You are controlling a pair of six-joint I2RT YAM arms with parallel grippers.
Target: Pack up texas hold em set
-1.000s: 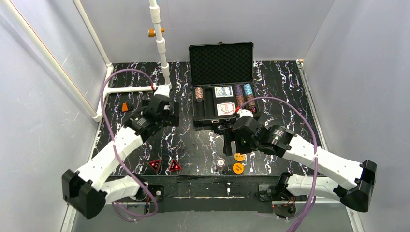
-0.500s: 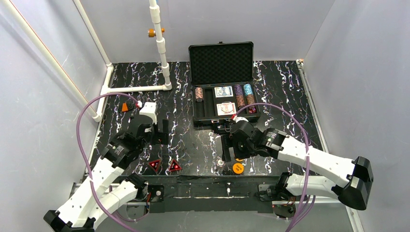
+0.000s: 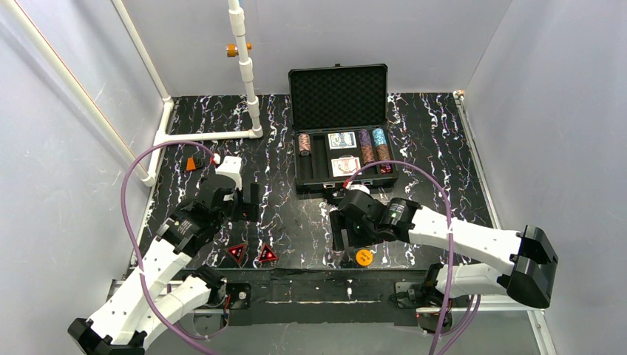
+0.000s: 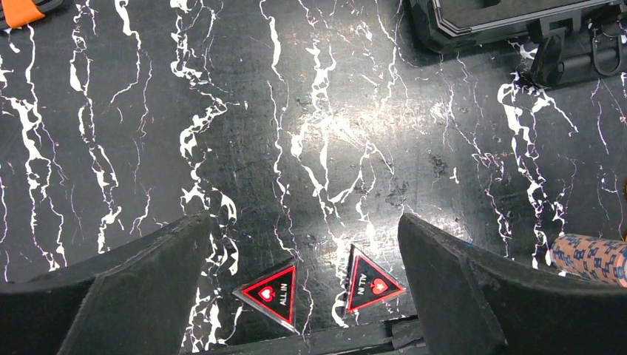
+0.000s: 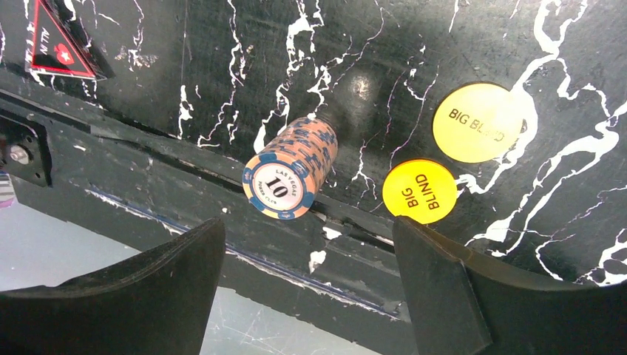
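The black case [image 3: 339, 96] stands open at the back, with chip stacks [image 3: 304, 143] and two card decks [image 3: 341, 140] in its foam tray. My left gripper [image 3: 248, 203] is open and empty above two red-black triangles [image 4: 272, 293] lying near the front edge [image 3: 236, 252]. My right gripper [image 3: 339, 233] is open and empty above a brown/blue chip stack [image 5: 290, 177] standing at the table's front edge. Two orange discs [image 5: 478, 122] lie beside the stack; one shows in the top view [image 3: 363, 257]. The stack also shows at the right of the left wrist view [image 4: 591, 257].
A small orange block [image 3: 194, 163] lies at the left, also in the left wrist view's top corner [image 4: 18, 9]. A white pipe frame [image 3: 244, 66] rises at the back left. The black front rail [image 5: 222, 244] runs just under the right gripper.
My left arm has pulled back from beside the pipe toward the near left, over the triangles. My right gripper has moved left and nearer, over the chip stack and discs.
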